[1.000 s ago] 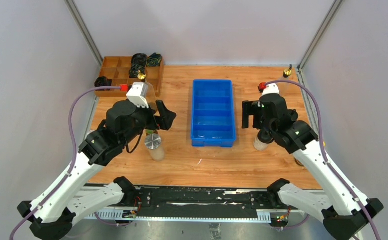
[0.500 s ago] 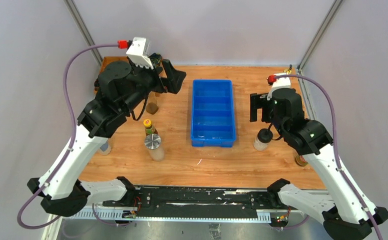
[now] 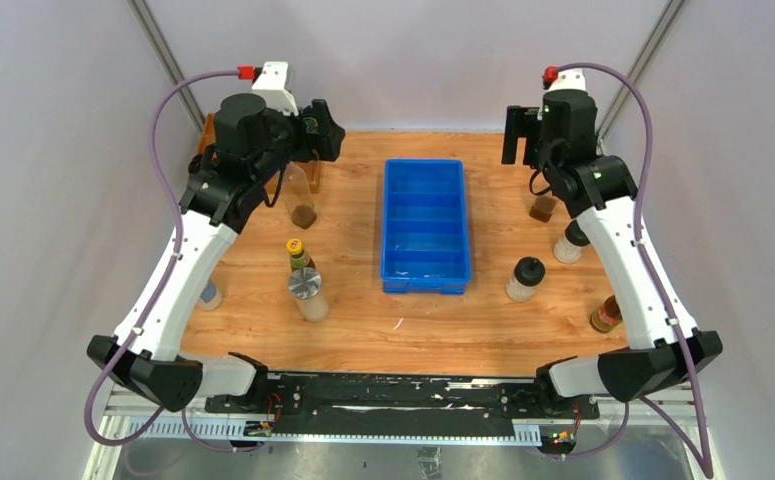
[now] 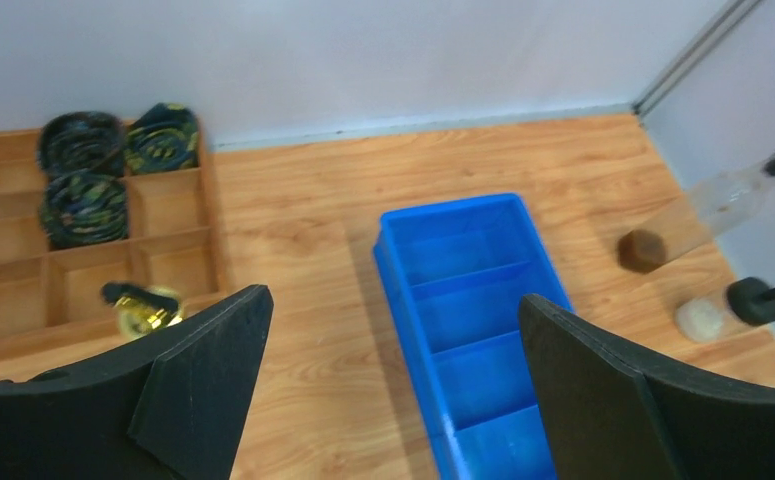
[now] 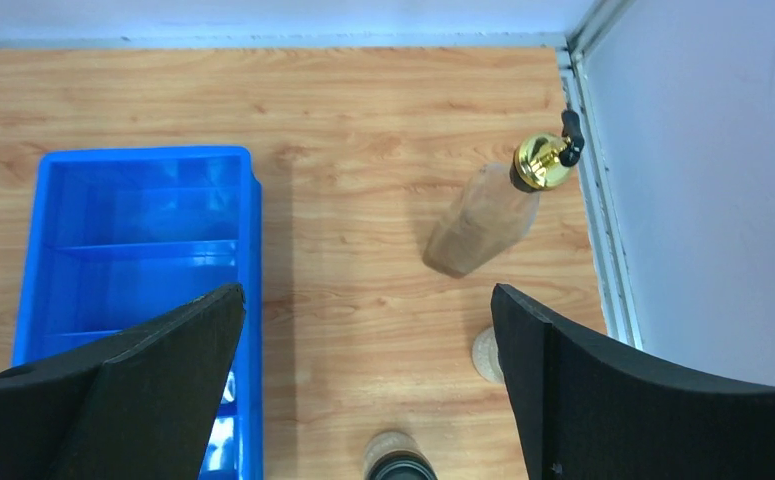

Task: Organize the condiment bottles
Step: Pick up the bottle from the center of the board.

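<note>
Pale walls (image 3: 413,60) enclose a wooden table (image 3: 358,322).

No legible text, brand, number or sign in any view. The yellow-capped bottle (image 3: 297,251) left of the blue bin (image 3: 424,284) has a small red-and-yellow mark near its top, too small to read. The dark bottle (image 3: 605,314) near the table's right edge has a reddish label band, also illegible. The wrist views show no print on anything.
</note>
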You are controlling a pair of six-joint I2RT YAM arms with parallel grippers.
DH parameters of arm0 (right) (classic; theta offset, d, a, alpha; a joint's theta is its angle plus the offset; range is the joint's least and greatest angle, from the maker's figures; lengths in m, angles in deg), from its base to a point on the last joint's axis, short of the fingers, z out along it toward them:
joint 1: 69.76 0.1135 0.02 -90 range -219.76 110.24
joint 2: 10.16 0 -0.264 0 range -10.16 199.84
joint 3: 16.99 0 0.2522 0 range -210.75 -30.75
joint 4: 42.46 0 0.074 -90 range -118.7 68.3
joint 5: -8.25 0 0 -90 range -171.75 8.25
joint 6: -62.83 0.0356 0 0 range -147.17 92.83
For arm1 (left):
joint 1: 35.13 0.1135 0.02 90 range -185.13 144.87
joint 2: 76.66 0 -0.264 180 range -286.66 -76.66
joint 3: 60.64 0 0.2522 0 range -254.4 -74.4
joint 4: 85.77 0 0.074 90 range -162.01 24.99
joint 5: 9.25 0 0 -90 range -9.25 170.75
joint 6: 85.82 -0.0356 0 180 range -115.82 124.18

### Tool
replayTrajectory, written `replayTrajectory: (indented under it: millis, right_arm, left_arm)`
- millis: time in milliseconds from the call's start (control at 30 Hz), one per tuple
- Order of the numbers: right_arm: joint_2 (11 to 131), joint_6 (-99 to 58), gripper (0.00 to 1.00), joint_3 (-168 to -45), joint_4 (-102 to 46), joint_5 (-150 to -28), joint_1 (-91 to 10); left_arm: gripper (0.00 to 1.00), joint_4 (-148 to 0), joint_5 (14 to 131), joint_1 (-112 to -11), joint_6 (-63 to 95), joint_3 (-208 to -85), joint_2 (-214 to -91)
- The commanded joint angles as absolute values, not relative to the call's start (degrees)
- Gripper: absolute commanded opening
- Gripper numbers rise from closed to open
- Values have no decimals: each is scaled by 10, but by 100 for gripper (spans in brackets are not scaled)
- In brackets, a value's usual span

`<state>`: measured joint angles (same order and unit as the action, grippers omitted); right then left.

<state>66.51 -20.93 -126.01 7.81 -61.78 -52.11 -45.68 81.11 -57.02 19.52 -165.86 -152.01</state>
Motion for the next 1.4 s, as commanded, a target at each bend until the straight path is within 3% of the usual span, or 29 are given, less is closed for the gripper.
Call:
replayTrajectory:
  millis: [0, 233, 467, 767, 1167, 1367]
  right_arm:
    - [656, -215, 100, -1251, 103, -571, -533]
    - [614, -149, 98, -1127, 57, -639, -575]
    - [615, -164, 98, -1058, 26, -553, -575]
    - [696, -170, 98, -1053, -87, -524, -647]
    - [796, -193, 96, -1051, -247, -568, -679]
    - [833, -181, 86, -1063, -260, -554, -678]
  left_arm:
    - [100, -483, 873, -569, 130, -1606, -1467]
    - [100, -493, 890, -569, 136, -1556, -1478]
    - [100, -540, 872, -569, 162, -1454, -1472]
    - [100, -537, 881, -569, 146, -1532, -1553]
    - [100, -558, 850, -569, 161, -1486, -1531]
    - [100, -553, 846, -569, 161, -1491, -1535]
